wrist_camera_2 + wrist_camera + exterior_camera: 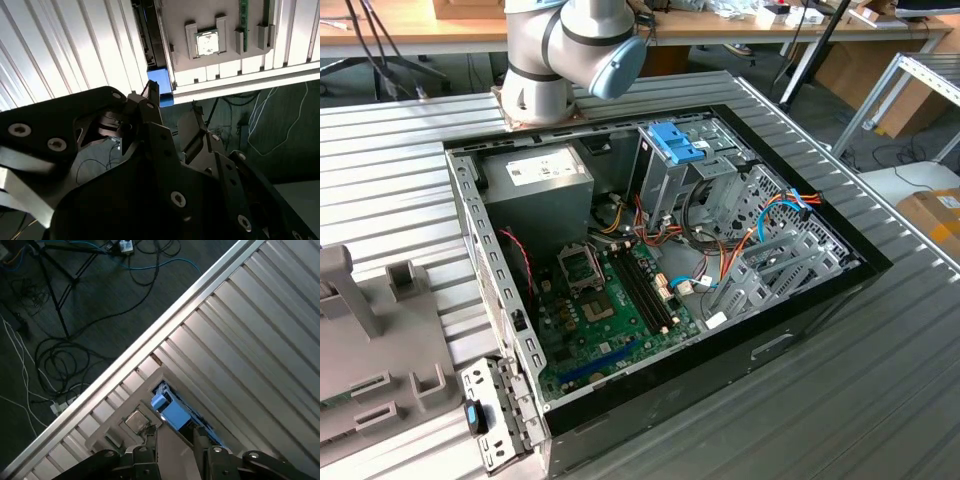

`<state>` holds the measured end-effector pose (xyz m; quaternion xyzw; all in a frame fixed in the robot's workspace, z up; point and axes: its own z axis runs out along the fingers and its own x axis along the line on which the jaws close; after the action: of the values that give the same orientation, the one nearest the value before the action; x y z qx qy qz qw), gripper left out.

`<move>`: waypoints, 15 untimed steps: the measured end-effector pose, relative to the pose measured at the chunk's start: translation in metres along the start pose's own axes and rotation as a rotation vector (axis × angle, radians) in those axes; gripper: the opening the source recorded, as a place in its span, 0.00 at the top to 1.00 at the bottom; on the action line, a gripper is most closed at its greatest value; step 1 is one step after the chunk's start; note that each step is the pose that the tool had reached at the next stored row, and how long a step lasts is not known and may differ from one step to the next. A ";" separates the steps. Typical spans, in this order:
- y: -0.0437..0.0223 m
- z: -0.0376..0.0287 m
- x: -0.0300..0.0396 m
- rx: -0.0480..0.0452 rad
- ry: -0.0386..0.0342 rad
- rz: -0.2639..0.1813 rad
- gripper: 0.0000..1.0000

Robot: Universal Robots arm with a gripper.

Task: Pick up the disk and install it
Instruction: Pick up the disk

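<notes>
The disk stands on edge in a slot at the rim of a grey fixture (167,447). Its bright blue carrier end (172,412) faces up, and its dark body (150,45) runs along the fixture (210,15) to the blue end (160,82). My gripper (175,442) hangs well above it, open. Both black fingers (150,440) frame the blue end with nothing between them. In the second wrist view the gripper (170,107) is equally apart from the disk. The fixture (380,340) lies at the exterior view's left.
An open computer case (880,262) sits mid-table, with a motherboard (610,310) and a drive cage carrying a ribbed blue tab (675,140). A chip (135,421) rests in the fixture. The ribbed metal table (880,400) ends near the fixture; cables (65,355) lie on the floor below.
</notes>
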<state>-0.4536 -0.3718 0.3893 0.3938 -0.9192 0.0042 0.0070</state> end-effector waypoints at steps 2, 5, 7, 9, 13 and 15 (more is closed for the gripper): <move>0.0003 0.0000 -0.0003 0.0033 0.0029 -0.034 0.58; 0.0003 0.0001 -0.0004 0.0048 0.0029 -0.114 0.58; 0.0003 0.0003 -0.0004 0.0064 0.0025 -0.201 0.58; 0.0003 0.0004 -0.0003 0.0077 0.0022 -0.274 0.58; 0.0004 0.0005 -0.0004 0.0099 0.0033 -0.348 0.58; 0.0004 0.0005 -0.0004 0.0099 0.0033 -0.351 0.58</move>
<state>-0.4536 -0.3713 0.3888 0.5481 -0.8363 0.0080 0.0072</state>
